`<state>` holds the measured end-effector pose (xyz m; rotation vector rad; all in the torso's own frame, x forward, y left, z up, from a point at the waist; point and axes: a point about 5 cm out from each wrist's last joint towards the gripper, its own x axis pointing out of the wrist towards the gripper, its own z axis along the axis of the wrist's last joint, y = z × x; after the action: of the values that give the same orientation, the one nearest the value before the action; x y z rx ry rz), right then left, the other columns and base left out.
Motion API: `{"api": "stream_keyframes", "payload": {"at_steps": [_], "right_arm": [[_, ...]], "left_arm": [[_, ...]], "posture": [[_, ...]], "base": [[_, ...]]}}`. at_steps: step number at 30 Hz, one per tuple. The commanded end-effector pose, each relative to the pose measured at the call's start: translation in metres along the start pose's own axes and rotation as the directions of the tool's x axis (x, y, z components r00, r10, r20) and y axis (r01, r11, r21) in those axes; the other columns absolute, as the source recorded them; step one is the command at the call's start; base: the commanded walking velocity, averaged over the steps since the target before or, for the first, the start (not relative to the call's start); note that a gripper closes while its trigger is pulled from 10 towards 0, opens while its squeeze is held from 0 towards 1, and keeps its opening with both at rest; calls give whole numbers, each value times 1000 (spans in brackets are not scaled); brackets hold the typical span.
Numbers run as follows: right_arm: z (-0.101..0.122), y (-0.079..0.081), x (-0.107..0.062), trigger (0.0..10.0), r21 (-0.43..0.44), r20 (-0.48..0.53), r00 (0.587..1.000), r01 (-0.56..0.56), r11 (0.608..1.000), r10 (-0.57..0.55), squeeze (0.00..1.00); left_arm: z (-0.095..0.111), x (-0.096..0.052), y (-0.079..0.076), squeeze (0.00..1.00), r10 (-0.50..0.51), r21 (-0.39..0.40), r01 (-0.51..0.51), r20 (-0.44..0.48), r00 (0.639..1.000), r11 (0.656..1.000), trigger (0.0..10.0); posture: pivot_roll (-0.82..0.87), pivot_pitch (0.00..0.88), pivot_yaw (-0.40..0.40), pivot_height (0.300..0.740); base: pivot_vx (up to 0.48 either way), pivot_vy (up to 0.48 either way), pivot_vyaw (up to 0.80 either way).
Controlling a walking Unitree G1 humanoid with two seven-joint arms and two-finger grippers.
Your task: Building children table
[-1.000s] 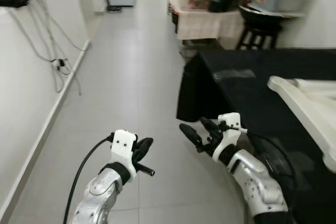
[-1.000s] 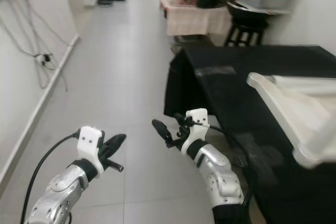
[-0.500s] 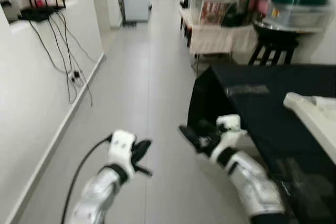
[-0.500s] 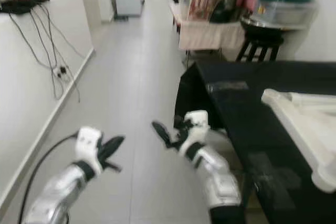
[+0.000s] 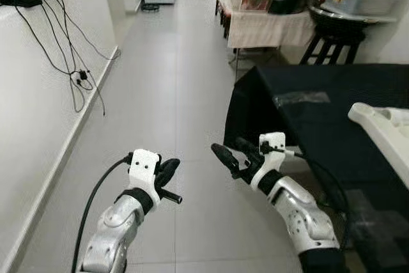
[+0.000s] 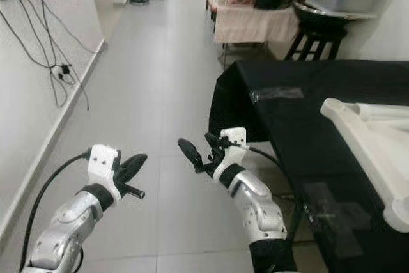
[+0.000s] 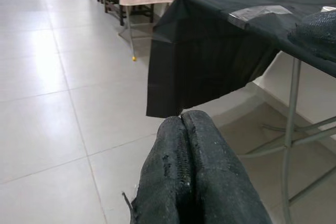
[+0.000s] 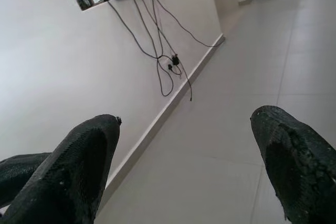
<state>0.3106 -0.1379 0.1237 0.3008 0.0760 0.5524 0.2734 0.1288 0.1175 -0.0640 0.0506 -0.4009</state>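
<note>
Your view has swung and steadied since a second ago; arms moved with it. Left claw [image 5: 167,174] pressed together, right claw [image 5: 231,154] spread, both empty, lower centre. White table part [image 5: 383,133] lies on black-draped bench [image 5: 307,116], right edge. Assembly not begun.

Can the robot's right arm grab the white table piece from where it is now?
Probably not yet. The right gripper, open, hangs over the floor off the black table's corner, while the white table piece lies farther along it, nothing between.
</note>
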Motion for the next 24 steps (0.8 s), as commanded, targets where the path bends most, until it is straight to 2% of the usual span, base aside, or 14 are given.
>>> {"api": "stream_keyframes", "payload": {"at_steps": [1,5,24], "right_arm": [[-2,1,2,10000,16,-14,1000,-8,1000,8,0],[-2,1,2,10000,19,-13,1000,-8,1000,9,0],[-2,2,3,10000,33,-10,1000,-11,999,12,0]], "left_arm": [[-4,-1,1,0,-2,-10,2,-16,1000,1000,10000],[-4,-1,2,0,-3,-11,3,-17,1000,1000,10000],[-3,-1,2,0,-10,-12,9,-17,1000,1000,10000]], "posture": [[-33,0,-48,740],[-33,0,-46,740],[-34,0,-39,740]], "base": [[0,0,0],[0,0,0],[257,0,0]]}}
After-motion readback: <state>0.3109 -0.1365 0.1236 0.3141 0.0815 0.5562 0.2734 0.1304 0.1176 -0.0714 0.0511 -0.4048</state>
